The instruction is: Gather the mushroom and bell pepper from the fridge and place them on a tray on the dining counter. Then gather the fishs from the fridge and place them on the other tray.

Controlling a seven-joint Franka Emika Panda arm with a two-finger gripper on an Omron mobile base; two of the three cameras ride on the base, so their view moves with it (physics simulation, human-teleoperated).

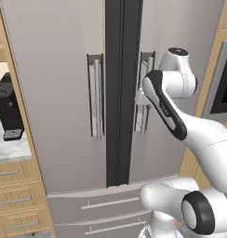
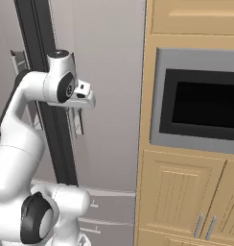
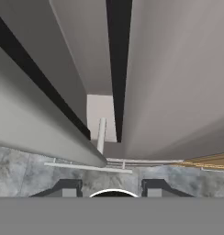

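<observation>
Here you face the fridge [image 1: 59, 93], its two tall grey doors closed with a dark seam running down between them, and two drawers below with thin bar pulls. Each door carries a vertical bar handle beside the seam: the left handle [image 1: 96, 95] stands free, while the right handle [image 1: 144, 93] has your hand [image 1: 139, 98] right at it. From the left base view the arm reaches up from the lower right and bends back toward that handle, and the fingers are mostly hidden behind the wrist, so you cannot tell whether they pinch the bar or merely sit beside it. In the right base view the hand [image 2: 83, 98] sits against the same door, just beside the dark seam. In the hand view the two dark fingertips [image 3: 63, 188] stand apart at the bottom. Left of the fridge, a black appliance [image 1: 8, 111] stands on a marbled desk [image 1: 13, 148]; to the right, a built-in oven [image 2: 205, 103] sits in tan cabinets [image 2: 186, 197].
</observation>
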